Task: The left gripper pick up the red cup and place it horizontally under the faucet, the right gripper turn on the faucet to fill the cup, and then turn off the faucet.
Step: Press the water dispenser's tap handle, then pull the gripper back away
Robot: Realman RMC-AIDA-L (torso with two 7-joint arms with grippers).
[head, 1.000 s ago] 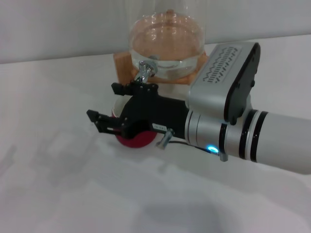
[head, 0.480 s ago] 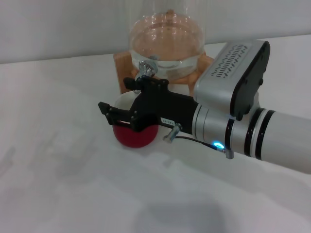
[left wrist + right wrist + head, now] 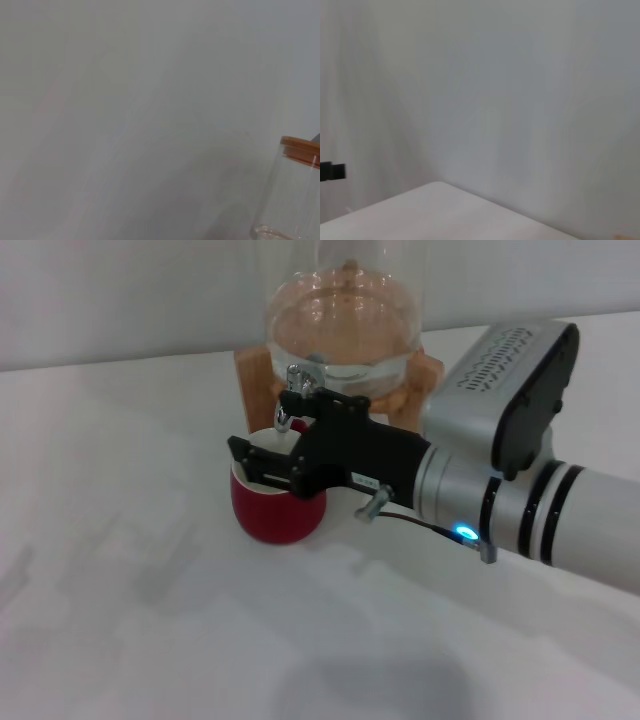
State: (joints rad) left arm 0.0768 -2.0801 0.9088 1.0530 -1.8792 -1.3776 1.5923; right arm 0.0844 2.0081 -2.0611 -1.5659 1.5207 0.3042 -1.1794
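Plain white worktop (image 3: 150, 570) against a pale bare wall; no readable writing anywhere. The cup (image 3: 277, 508) stands upright near the back edge, right under the faucet (image 3: 292, 400). The right gripper (image 3: 280, 435) hangs over its rim with prongs spread, holding nothing.

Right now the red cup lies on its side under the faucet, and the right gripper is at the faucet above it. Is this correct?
Not quite. In the head view the red cup stands upright under the faucet, its opening facing up, not on its side. The rest holds: the right gripper is at the faucet, just above the cup.
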